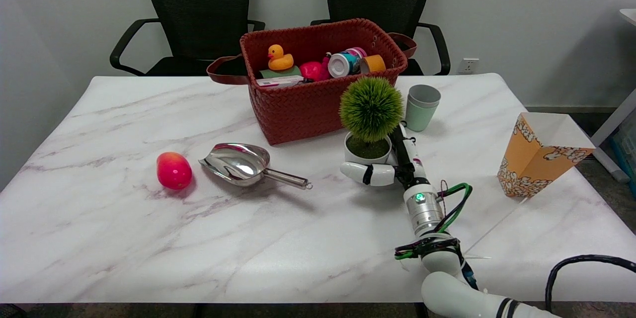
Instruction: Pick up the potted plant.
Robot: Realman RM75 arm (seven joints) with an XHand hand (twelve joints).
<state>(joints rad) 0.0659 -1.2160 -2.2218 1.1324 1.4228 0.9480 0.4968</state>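
Open robot hand (392, 164) at potted plant (370, 124); basket (318, 94) behind, cups (421, 107) just beside.

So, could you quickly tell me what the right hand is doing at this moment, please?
Right hand: open around the white pot of the potted plant, not gripping it; the pot looks to be on the table.

The plant (370, 114) hides part of the basket (298, 104) wall behind it, and its pot (354, 155) covers some fingers of the right hand (392, 166). Items inside the basket are half hidden by its rim. Both chairs (198, 10) behind the basket are cut off at the top edge.
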